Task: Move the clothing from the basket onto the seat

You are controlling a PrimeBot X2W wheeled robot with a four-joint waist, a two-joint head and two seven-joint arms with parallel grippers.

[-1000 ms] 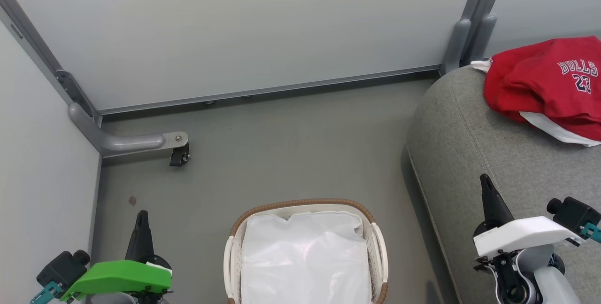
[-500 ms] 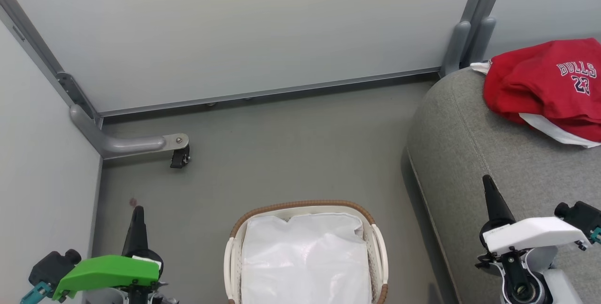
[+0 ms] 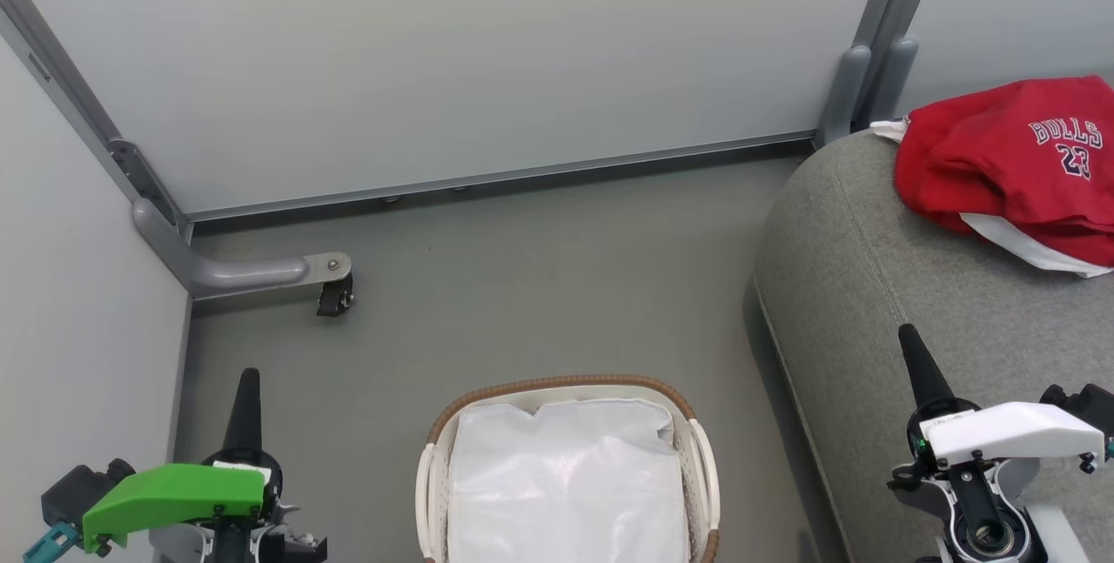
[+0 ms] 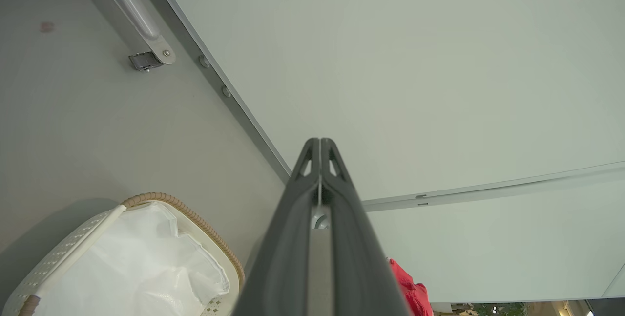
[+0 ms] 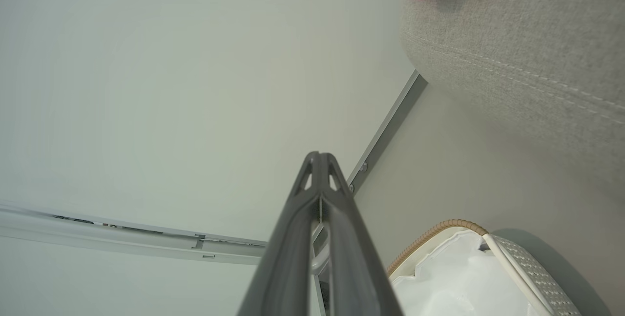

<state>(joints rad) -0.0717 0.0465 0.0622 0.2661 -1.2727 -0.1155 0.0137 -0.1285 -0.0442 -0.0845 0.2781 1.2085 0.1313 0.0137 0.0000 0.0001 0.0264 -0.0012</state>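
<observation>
My left gripper (image 3: 247, 378) and right gripper (image 3: 909, 337) are both fully closed with nothing between the fingers, the clothing (image 3: 992, 163) lies on the seat (image 3: 870, 302), and the basket (image 3: 557, 384) stands on the floor between them

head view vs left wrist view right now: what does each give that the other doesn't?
Head view adds: the top of the seat with the clothing lying on it, BULLS 23 print readable, and the right end effector, shut. Left wrist view adds: a close look straight along the left end effector, fingers pressed together, nothing between them. Shared: the basket on the floor with its white liner visible inside, some red of the clothing, and the caster bracket by the wall panel.
</observation>
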